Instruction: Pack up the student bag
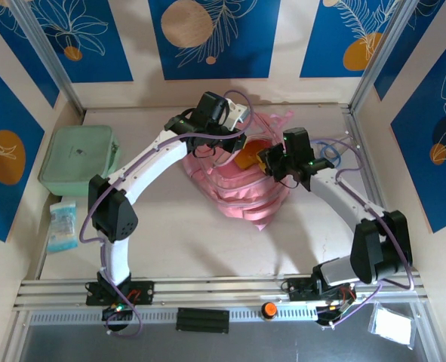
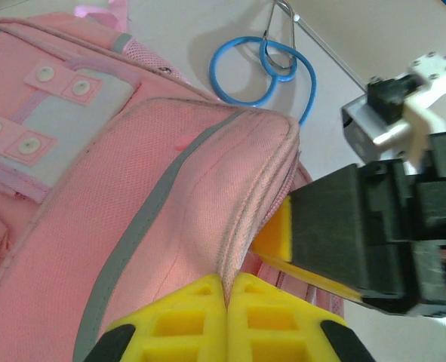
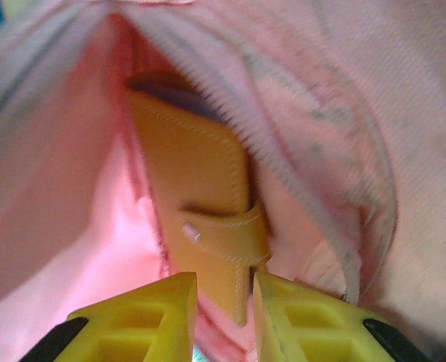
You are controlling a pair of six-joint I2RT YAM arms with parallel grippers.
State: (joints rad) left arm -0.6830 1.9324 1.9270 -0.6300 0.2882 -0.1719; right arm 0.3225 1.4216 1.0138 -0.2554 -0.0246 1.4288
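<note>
Right gripper narrow astride tan wallet, grip unclear; long axis runs ahead into student bag; left gripper pinches rim.

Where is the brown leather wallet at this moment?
The brown leather wallet sits inside the open student bag, near the middle of the table; in the right wrist view its lower end lies between the fingers of the right gripper.
</note>
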